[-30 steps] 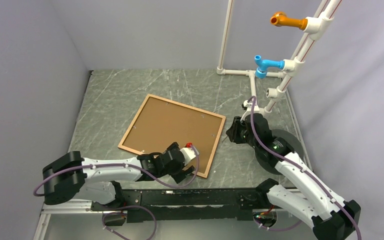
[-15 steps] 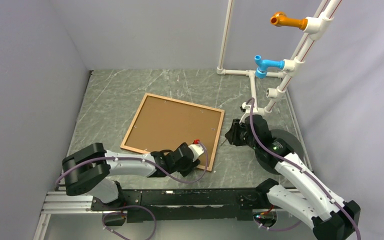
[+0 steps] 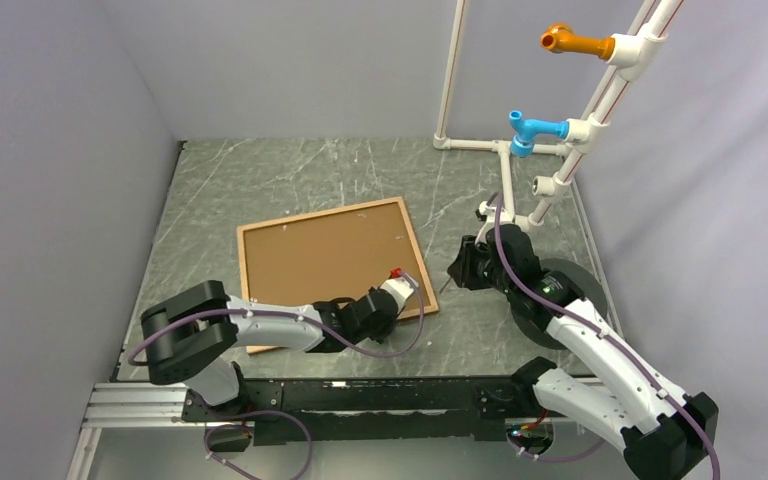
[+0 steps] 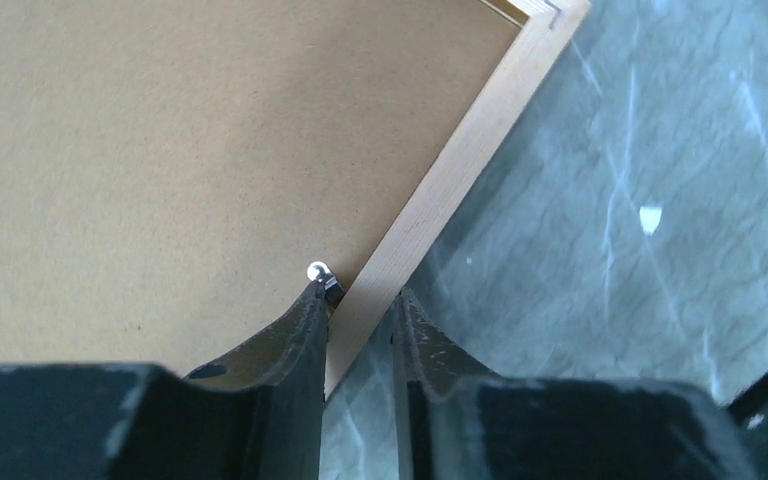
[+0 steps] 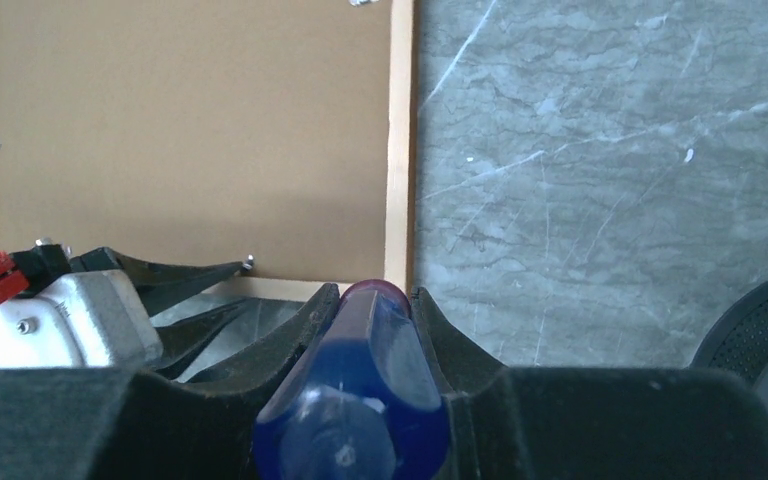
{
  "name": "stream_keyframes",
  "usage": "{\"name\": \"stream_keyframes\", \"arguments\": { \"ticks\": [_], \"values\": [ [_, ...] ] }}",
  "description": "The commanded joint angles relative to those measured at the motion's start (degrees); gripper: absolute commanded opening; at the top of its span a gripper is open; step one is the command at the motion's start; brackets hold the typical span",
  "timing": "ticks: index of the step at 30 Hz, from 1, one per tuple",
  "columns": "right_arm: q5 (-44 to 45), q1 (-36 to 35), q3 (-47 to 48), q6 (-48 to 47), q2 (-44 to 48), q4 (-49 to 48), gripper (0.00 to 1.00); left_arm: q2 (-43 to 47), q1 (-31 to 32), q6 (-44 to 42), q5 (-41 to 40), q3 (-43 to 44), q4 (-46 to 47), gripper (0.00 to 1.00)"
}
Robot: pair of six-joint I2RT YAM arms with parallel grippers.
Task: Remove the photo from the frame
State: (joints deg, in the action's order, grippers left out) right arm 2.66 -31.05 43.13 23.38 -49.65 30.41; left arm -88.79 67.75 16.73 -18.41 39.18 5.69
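The frame (image 3: 320,214) lies face down on the grey marbled table, its thin wood moulding (image 4: 450,175) around the photo's plain light-brown backing board (image 3: 325,258); the print side is hidden. My left gripper (image 4: 360,293) straddles the moulding at the frame's near right edge, one finger on the board side beside a small metal tab (image 4: 317,270), the other on the table side, shut on it. Right of the frame, my right gripper (image 5: 372,290) hovers, shut on a blue screwdriver handle (image 5: 360,400). In the top view the left gripper (image 3: 405,287) and right gripper (image 3: 460,268) are close together.
A white pipe rack (image 3: 505,170) with a blue fitting (image 3: 532,130) and an orange fitting (image 3: 575,42) stands at the back right. A black round pad (image 3: 570,285) lies under the right arm. Grey walls close the left, back and right sides.
The left jaws have closed from wide open onto the frame's edge. The frame has swung anticlockwise and shifted left. The right arm has barely moved.
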Motion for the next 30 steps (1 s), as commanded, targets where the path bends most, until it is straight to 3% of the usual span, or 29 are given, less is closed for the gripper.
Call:
{"name": "stream_keyframes", "arguments": {
  "ticks": [1,11,16,25,27,30],
  "values": [
    [-1.1,0.3,4.0,-0.1,-1.4,-0.4,0.0,-6.0,-0.8,9.2,-0.8,2.0,-3.9,0.21],
    [-4.8,0.2,2.3,3.5,-1.1,-1.4,0.0,-8.8,-2.6,14.8,-2.5,6.8,-4.5,0.05],
    [-5.3,0.2,0.7,5.5,-0.1,-1.5,0.0,-9.5,-5.8,19.1,3.1,7.1,-1.6,0.03],
    [-1.2,0.2,1.8,5.8,2.2,1.4,0.0,-15.2,-6.4,27.6,3.9,19.2,-11.7,0.01],
    [-0.6,0.3,2.4,5.9,2.3,1.6,0.0,-15.5,-6.4,27.7,3.4,19.3,-11.9,0.13],
    [-0.2,0.2,3.2,5.8,2.4,1.5,0.0,-13.9,-6.6,25.9,3.8,18.0,-11.4,0.42]
  ]
}}
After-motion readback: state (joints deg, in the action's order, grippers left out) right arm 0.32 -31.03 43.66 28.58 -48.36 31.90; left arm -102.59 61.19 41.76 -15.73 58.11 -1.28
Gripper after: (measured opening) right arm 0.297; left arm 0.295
